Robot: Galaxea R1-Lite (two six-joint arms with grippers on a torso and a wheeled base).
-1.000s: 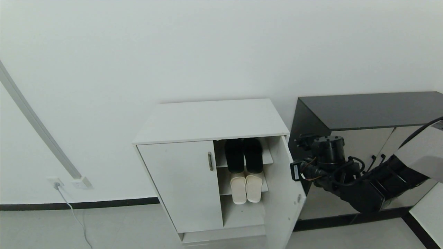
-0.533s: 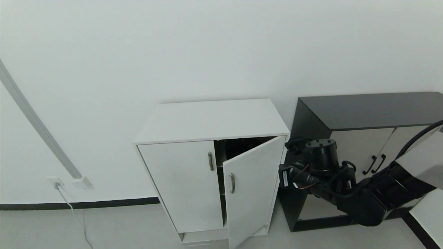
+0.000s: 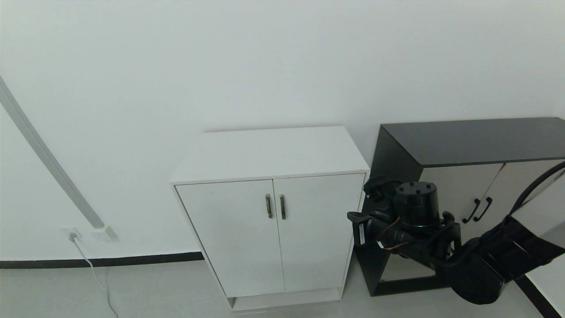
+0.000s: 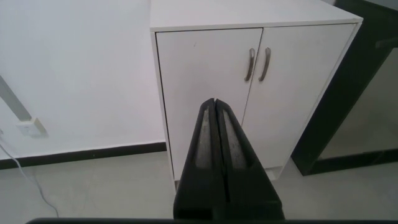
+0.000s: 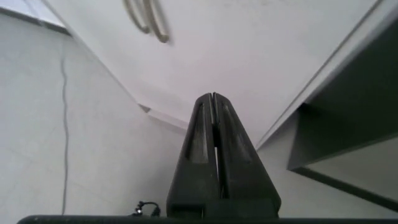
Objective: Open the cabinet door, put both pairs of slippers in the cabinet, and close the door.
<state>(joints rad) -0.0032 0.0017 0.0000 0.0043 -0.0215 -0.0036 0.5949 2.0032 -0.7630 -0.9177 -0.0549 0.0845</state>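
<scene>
A slim grey cable duct (image 3: pixel 53 164) slants down the white wall (image 3: pixel 282 57) at far left and ends above a white wall socket (image 3: pixel 70 232), from which a pale cord (image 3: pixel 95 274) trails onto the light grey floor (image 3: pixel 154 291). A black skirting strip (image 3: pixel 101 259) runs along the foot of the wall. The left gripper (image 4: pixel 215 104), its two dark fingers pressed flat together with nothing between them, hangs well back from the furniture and points at the cabinet front. At centre, the low white two-door cabinet (image 3: pixel 269 152) stands against the wall with both doors flush. The left door (image 3: pixel 229 238) and right door (image 3: pixel 318 229) meet at the middle, where two upright metal bar handles (image 3: pixel 268 206) sit side by side. The right gripper (image 5: pixel 213 99) is likewise clamped tight on nothing. In the head view it sits low beside the cabinet's right front edge, the black arm (image 3: pixel 468 260) reaching in from the right. Its tips lie close to the white panel, though whether they touch it cannot be made out. Just to the right, a black-topped sideboard (image 3: pixel 472 139) with pale glossy doors and curved black handles (image 3: pixel 480 208) stands along the same wall.
</scene>
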